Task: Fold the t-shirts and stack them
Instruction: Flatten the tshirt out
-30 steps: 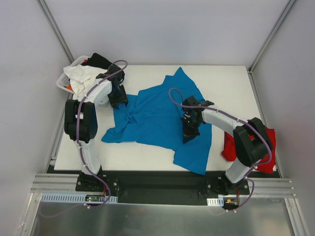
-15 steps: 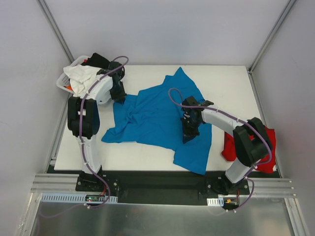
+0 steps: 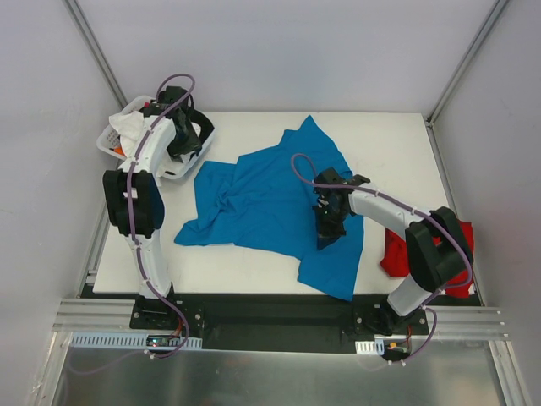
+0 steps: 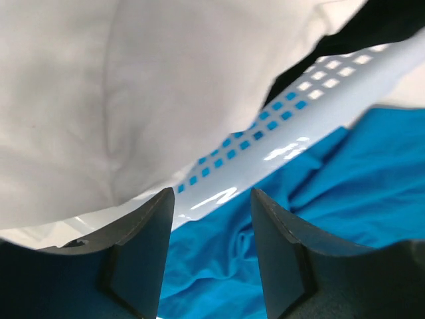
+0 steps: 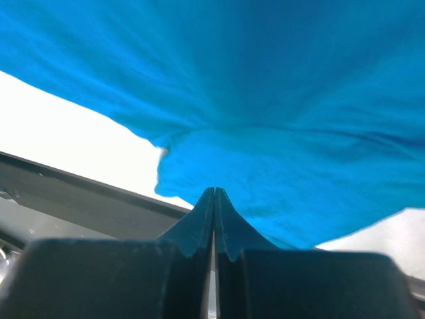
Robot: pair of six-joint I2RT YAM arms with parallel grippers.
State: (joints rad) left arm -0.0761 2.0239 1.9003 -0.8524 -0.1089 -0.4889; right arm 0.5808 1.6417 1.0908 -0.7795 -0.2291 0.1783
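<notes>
Shirts are both unfolded as I look across the table (image 3: 389,152).

Far left, the left gripper (image 3: 188,139) has just swung away from the blue shirt's left edge, where it sat a moment ago. It now hangs over the basket (image 3: 108,142), its fingers (image 4: 143,252) moderately apart with nothing between them. Its own camera looks past them at the basket's rim and the white cloth (image 4: 99,100) heaped inside.

In the middle, the blue shirt (image 3: 262,199) lies spread but rumpled, bunched on its left side, and it hasn't shifted since the arm let go.

On its right half, the right gripper (image 3: 328,233) stays low, fingers pressed tight together just above the cloth. I can't tell whether any fabric is pinched.

At the right edge, the red shirt (image 3: 390,254) sits crumpled, partly behind that arm.

I'd say smoothing the blue shirt has paused, and neither arm now pins it.
</notes>
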